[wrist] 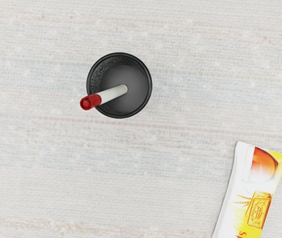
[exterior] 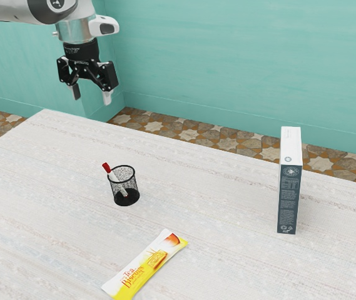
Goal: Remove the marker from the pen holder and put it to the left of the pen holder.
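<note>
Teal walls [exterior: 228, 62]; patterned stone floor [exterior: 218, 136]

on the table [exterior: 221, 212], the marker [exterior: 107, 168] is held in the pen holder [exterior: 126, 200]; the biscuit packet [exterior: 141, 265] is laid before them, the box [exterior: 288, 200] stood toward the exterior view's right.

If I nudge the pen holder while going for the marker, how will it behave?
The pen holder looks like thin mesh, so it is probably light and could slide or tip easily. Its round wall suggests it might roll if knocked over. The marker leans on its rim, so a bump would likely make that swing or shift too.
</note>
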{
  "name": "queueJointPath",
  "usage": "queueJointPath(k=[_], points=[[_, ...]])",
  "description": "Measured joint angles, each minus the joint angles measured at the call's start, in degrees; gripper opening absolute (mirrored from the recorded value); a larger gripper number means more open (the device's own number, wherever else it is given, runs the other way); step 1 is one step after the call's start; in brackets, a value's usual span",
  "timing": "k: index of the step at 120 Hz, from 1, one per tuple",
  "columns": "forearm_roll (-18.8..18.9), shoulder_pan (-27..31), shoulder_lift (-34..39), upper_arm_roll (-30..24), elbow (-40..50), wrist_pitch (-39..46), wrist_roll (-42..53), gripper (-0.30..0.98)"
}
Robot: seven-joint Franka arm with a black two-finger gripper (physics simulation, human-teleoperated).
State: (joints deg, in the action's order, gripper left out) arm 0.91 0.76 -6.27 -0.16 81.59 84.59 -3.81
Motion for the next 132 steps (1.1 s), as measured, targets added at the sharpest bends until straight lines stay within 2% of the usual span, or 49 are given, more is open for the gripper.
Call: queueJointPath(k=[28, 61, 96, 106, 132], points=[[-1.1, -0.1, -0.7, -0.2, -1.7, 0.1, -0.2, 0.69], [-1.4, 0.2, -11.2, 2.4, -1.8, 3.3, -0.5, 0.69], [-2.1, 0.1, -17.8, 2.9, -1.6, 7.3, -0.7, 0.69], [-4.5, 0.7, -19.4, 5.1, -1.1, 8.3, -0.9, 0.69], [-15.7, 4.1, -22.9, 8.5, -1.1, 7.1, -1.4, 0.69]])
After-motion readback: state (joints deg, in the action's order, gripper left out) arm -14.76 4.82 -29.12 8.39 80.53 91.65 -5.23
